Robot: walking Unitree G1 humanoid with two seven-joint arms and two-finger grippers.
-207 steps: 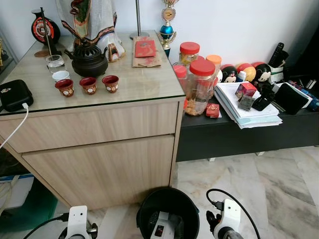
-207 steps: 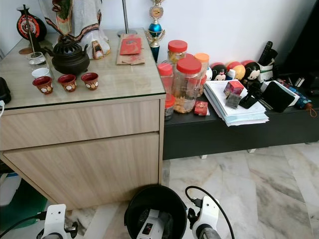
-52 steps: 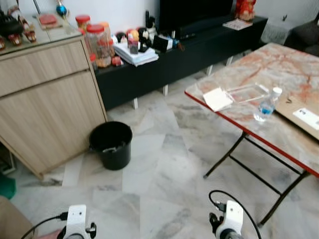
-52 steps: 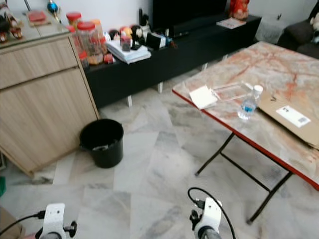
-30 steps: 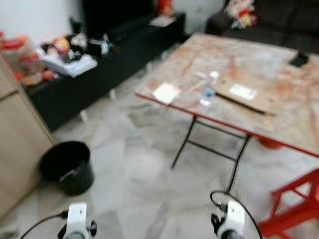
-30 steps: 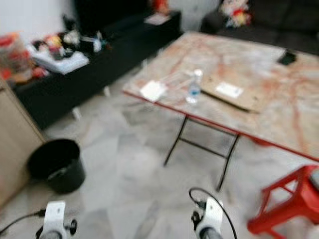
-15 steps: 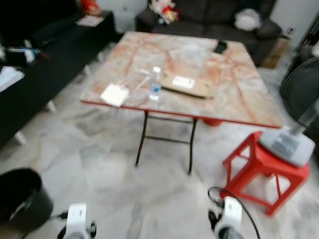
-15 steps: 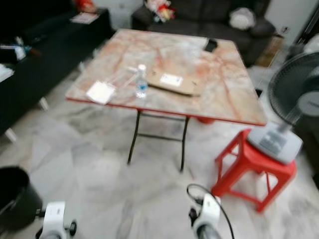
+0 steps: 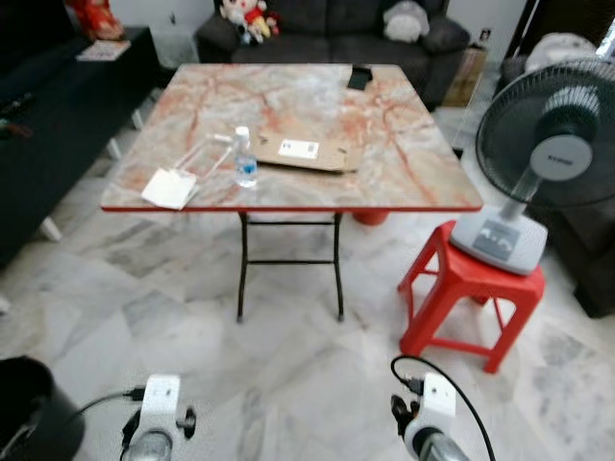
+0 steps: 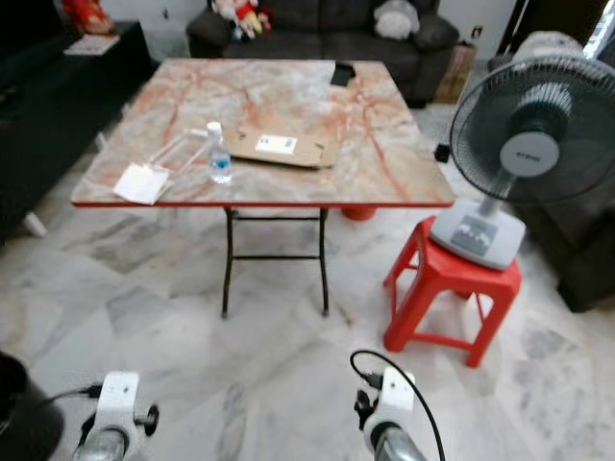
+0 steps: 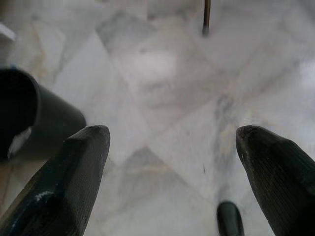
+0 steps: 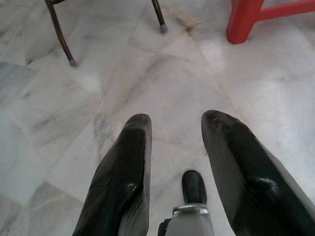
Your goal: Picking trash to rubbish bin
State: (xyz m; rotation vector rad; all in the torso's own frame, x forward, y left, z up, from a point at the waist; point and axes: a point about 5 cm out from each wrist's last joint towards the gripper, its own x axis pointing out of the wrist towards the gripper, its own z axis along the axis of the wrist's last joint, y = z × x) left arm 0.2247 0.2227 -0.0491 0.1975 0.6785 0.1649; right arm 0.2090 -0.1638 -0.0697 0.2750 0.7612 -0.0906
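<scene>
Left gripper [image 11: 170, 162] hanging low over marble floor [image 9: 288, 384], fingers spread wide, black rubbish bin [image 9: 24, 408] just beside it, right gripper [image 12: 174, 162] likewise lowered, parted and empty, water bottle [image 9: 245, 164] on folding table [image 9: 404, 163] well ahead, red stool [image 9: 469, 288] beyond the right gripper.

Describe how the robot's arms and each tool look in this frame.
Both wrists end in white housings with black cables looping off. The left tool has two long, black, tapered fingers. The right tool has the same black fingers, slightly glossy, with a silver fitting at its base.
</scene>
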